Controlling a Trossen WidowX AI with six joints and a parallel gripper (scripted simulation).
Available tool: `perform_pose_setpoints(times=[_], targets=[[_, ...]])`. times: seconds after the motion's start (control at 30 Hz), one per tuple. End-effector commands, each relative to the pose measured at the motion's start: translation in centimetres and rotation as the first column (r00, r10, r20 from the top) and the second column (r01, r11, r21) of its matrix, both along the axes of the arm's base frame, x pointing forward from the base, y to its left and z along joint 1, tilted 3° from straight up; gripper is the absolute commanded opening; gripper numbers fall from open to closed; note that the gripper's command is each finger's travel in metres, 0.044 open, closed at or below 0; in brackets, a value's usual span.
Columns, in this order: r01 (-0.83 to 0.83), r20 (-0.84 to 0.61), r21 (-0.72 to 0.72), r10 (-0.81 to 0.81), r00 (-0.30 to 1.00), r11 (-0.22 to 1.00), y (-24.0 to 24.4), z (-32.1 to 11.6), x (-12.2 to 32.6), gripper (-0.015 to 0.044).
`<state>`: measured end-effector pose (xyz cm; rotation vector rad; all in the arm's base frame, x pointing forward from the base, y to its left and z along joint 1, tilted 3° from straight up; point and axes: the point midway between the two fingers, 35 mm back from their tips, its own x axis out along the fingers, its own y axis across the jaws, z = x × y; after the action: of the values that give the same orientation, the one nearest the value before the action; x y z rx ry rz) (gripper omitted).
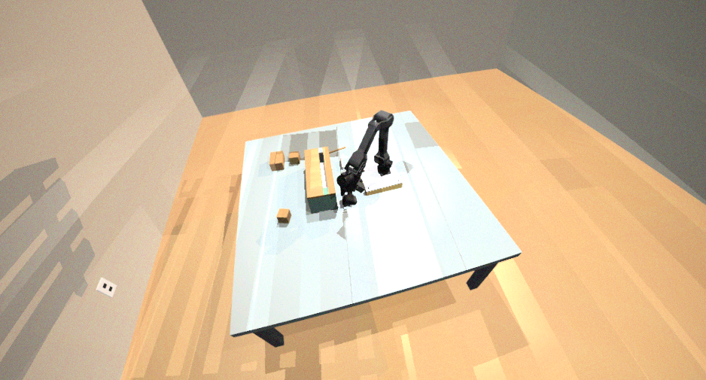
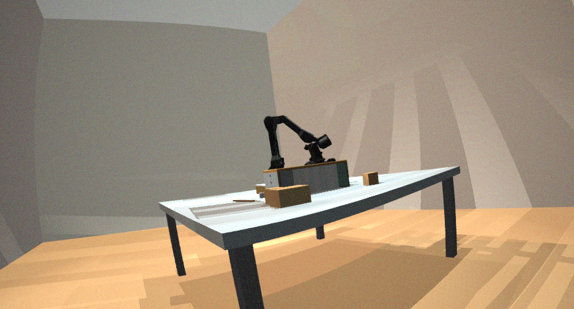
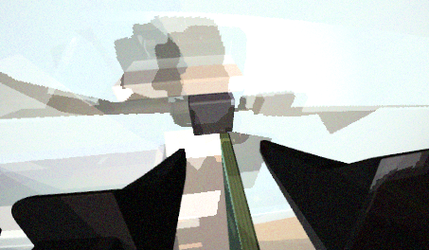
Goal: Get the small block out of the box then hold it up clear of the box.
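Note:
The small dark grey block (image 3: 211, 114) lies on the table outside the box, near the end of its green wall. It shows ahead of and between my fingertips in the wrist view and touches neither finger there; the top and exterior views do not show it clearly. My gripper (image 3: 223, 150) (image 1: 351, 196) is open and empty, pointing down low beside the near right end of the box. Its fingertips are hidden behind the box in the exterior view. The box (image 1: 313, 172) (image 2: 309, 179) stands upright with a wooden top. Its green end wall (image 3: 235, 189) runs between the fingers in the wrist view.
Wooden blocks (image 1: 277, 160) (image 2: 287, 196) stand beyond the box, with a smaller one (image 1: 294, 157) beside them. Another wooden block (image 1: 283, 216) (image 2: 370, 178) is off the box's near left end. A thin stick (image 1: 337, 150) (image 2: 244, 200) lies by the far end. The arm's base board (image 1: 384, 187) is to the right.

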<state>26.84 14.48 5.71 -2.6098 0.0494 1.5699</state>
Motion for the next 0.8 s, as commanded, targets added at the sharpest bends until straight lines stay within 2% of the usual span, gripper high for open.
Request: perform_pose_setpoints(times=[0.0,0.67,0.77], targets=[[0.004,-0.005,-0.008,-0.004,1.000,1.000,-0.2,-1.0,-0.1,0.0285],[0.001,-0.004,-0.008,-0.001,1.000,1.000,-0.2,-4.0,-0.1,0.0285],[0.001,-0.004,-0.008,-0.001,1.000,1.000,-0.2,-4.0,-0.1,0.0206]])
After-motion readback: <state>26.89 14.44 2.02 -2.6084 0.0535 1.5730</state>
